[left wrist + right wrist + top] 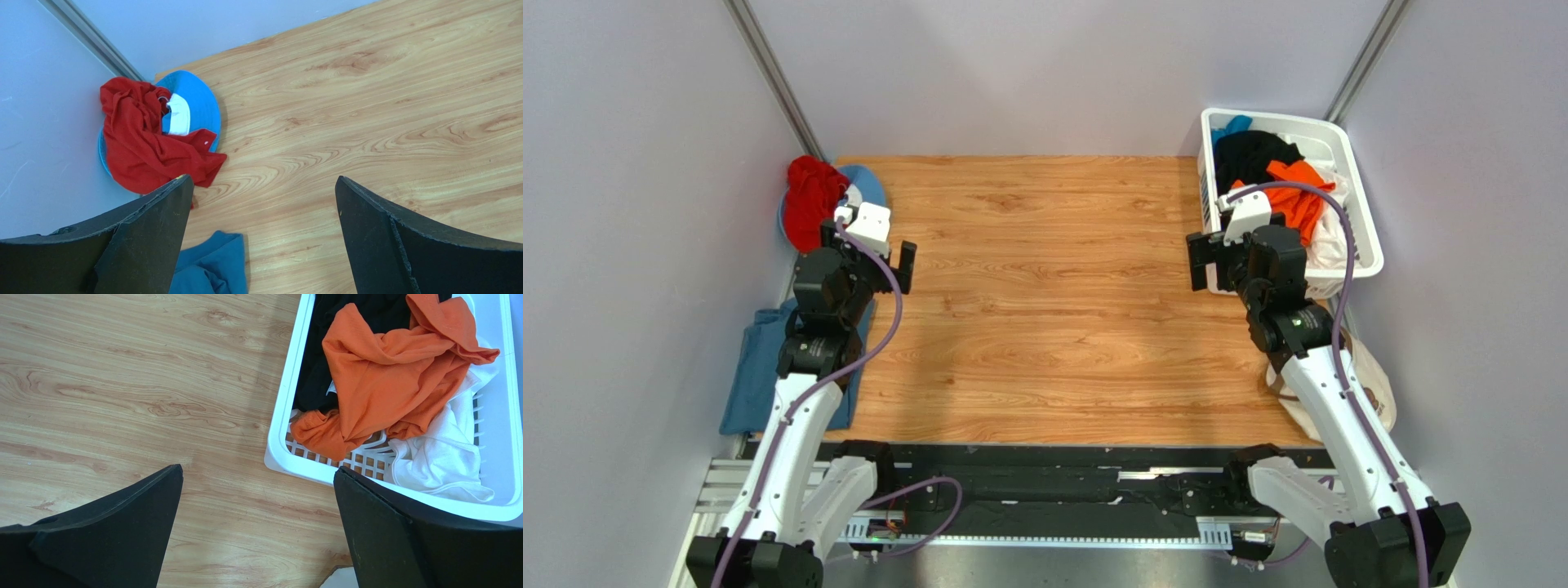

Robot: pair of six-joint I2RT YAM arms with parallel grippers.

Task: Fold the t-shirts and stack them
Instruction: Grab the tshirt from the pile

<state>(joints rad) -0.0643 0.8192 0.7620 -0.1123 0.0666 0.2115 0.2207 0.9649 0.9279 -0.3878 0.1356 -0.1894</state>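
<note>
Orange t-shirt (393,386) in basket (279,435), L claw (261,180), R claw (258,468) gaping, hovering

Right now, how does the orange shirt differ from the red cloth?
The orange shirt lies in the white basket, far right, on other clothes; the red cloth lies on the table, far left, over a blue round thing. The orange shirt is by the right gripper, the red cloth by the left gripper. Both are crumpled and unheld.
</note>
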